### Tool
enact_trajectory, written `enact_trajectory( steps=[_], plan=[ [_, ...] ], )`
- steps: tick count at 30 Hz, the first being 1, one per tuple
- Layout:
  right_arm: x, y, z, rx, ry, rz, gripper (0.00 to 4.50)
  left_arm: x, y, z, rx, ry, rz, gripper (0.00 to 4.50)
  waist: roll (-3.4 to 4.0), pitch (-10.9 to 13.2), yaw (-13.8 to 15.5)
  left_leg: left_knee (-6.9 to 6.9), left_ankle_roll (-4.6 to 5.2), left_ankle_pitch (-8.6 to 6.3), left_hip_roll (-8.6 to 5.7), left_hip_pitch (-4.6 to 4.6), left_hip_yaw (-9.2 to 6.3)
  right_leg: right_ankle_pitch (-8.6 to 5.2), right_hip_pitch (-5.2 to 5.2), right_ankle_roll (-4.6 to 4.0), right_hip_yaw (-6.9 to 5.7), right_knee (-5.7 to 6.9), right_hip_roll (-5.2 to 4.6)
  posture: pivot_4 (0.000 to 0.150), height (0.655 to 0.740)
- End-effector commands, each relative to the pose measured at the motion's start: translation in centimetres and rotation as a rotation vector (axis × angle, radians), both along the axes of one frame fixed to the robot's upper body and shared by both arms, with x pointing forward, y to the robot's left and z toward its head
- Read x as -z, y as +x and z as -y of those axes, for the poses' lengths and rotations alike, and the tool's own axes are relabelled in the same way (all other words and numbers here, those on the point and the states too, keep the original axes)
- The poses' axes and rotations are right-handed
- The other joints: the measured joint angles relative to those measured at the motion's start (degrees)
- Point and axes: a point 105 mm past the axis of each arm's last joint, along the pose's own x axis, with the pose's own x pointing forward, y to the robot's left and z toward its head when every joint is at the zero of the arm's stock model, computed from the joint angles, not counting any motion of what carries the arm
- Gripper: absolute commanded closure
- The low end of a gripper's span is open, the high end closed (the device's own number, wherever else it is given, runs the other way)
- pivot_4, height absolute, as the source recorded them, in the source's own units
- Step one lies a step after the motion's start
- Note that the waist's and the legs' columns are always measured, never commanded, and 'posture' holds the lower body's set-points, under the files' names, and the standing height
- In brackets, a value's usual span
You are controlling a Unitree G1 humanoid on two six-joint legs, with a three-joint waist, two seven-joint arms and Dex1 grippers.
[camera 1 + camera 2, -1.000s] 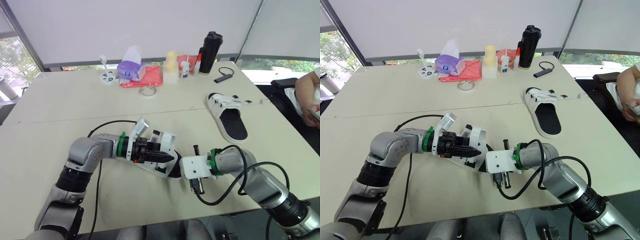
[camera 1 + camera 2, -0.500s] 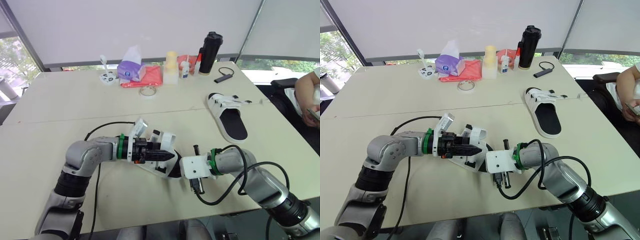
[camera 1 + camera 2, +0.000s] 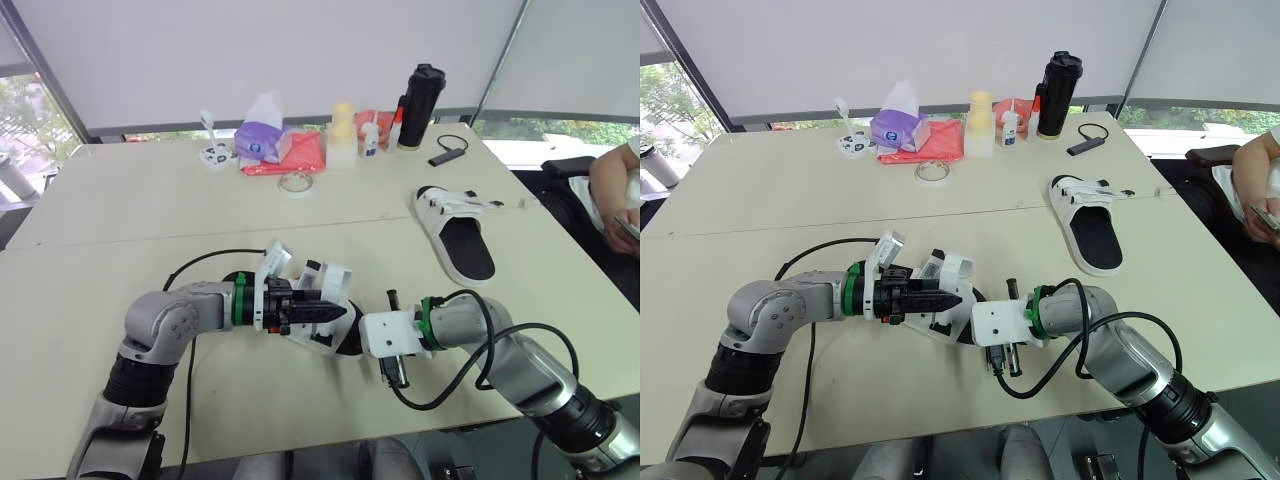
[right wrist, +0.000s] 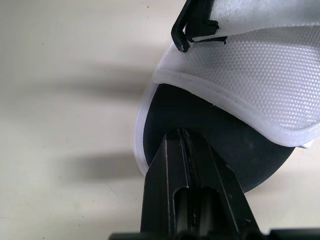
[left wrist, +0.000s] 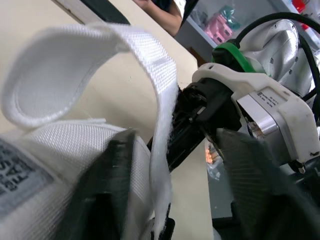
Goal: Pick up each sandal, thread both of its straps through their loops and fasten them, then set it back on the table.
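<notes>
A white sandal [image 3: 328, 290] with a black footbed lies on the table near the front, between my two grippers. My left gripper [image 3: 335, 313] reaches into it from the left. In the left wrist view its fingers [image 5: 245, 175] stand apart, and a loose white strap [image 5: 145, 50] loops and hangs down between them. My right gripper [image 4: 182, 137] comes from the right, shut, with its tips resting on the rim of the black footbed [image 4: 200, 120]. A second white sandal [image 3: 460, 235] lies flat on the table at the right.
Along the far edge stand a black bottle [image 3: 420, 105], a pale bottle [image 3: 343, 135], a purple tissue pack [image 3: 262, 135] and a red cloth [image 3: 300, 155], with a tape roll [image 3: 294, 182] in front. A person's arm [image 3: 615, 190] shows at the right edge.
My left forearm has sunk a little and its wrist has turned slightly. The sandal and my right arm have stayed put.
</notes>
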Motion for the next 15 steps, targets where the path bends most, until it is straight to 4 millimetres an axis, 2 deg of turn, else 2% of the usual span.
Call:
enact_trajectory(
  steps=[1,2,15],
  plan=[
    [1.99,-0.47,0.73,0.016,-0.056,-0.077,4.5,-1.07,-0.16,-0.04,0.003,-0.027,0.037,4.23,0.0,0.0,0.0,0.0,0.0,0.0,0.0,0.0,0.0,0.0,0.0,0.0,0.0,0.0,0.0,0.15,0.74],
    [1.99,-0.47,0.72,0.016,-0.056,-0.077,4.5,-1.08,-0.23,-0.03,0.005,-0.027,0.039,4.47,0.0,0.0,0.0,0.0,0.0,0.0,0.0,0.0,0.0,0.0,0.0,0.0,0.0,0.0,0.0,0.15,0.74],
    [1.94,-0.3,0.58,0.014,-0.055,-0.074,4.5,-0.57,-0.89,-0.63,0.128,0.046,0.041,4.47,0.0,0.0,-0.06,0.0,0.0,0.0,0.0,0.01,0.0,-0.01,0.0,-0.01,0.0,0.0,0.0,0.15,0.74]
  ],
)
